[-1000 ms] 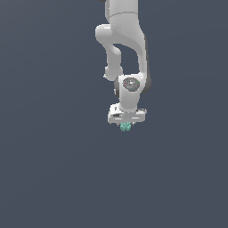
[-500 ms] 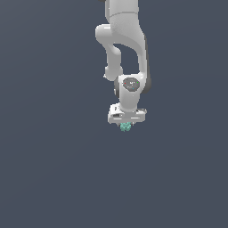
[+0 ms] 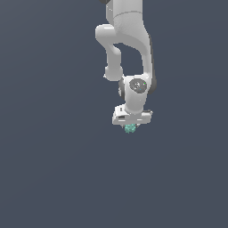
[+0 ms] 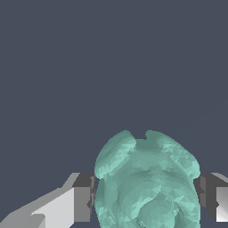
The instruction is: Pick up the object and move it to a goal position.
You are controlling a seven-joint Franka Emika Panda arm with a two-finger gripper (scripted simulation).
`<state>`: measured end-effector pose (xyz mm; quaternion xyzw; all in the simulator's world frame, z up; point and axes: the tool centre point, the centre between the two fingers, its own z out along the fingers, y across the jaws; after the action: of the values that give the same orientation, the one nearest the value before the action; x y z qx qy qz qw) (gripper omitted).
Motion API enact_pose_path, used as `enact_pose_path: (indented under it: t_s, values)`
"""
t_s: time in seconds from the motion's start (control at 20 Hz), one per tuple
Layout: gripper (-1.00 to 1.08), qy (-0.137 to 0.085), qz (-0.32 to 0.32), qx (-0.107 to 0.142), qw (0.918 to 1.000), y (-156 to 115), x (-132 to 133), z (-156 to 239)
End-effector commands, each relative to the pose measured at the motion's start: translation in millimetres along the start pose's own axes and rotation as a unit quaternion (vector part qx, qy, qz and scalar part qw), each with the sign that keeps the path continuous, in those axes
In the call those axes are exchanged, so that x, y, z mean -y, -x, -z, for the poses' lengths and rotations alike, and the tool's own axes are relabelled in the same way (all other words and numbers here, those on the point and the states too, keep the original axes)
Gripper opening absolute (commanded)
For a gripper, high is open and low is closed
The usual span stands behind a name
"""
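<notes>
Right up close on my wrist view, the object [image 4: 147, 182] fills the space between the two fingers [image 4: 82, 198], a bumpy teal-green lump with a notch in its rounded outline. I can see a dark pad pressed against each of its sides, so the fingers are pinching it between them. Behind it I see only flat dark grey-blue background.

Pulling back to the exterior view, the same lump [image 3: 130, 128] is a tiny speck poking out just beneath the white gripper [image 3: 131, 125], much smaller than the hand that carries it. The gripper points straight down, a little toward the exterior view's right of centre. Above it I follow the wrist joint with its round grey cap, then the white arm [image 3: 129, 35] bending up and out past the top edge. I cannot tell whether the lump touches any surface beneath it.
</notes>
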<state>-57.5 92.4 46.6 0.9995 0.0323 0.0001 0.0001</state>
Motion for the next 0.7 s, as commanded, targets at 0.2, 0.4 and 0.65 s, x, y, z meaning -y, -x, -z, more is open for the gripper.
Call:
enact_pose_path:
  t_s: [0.2, 0.4, 0.65]
  values:
    - [-1.00, 0.000, 0.000, 0.000, 1.0000, -25.1, 38.3, 8.2]
    - [-1.00, 0.000, 0.000, 0.000, 1.0000, -44.9, 67.0, 14.2]
    - [-1.00, 0.000, 0.000, 0.000, 1.0000, -68.7, 100.8, 21.3]
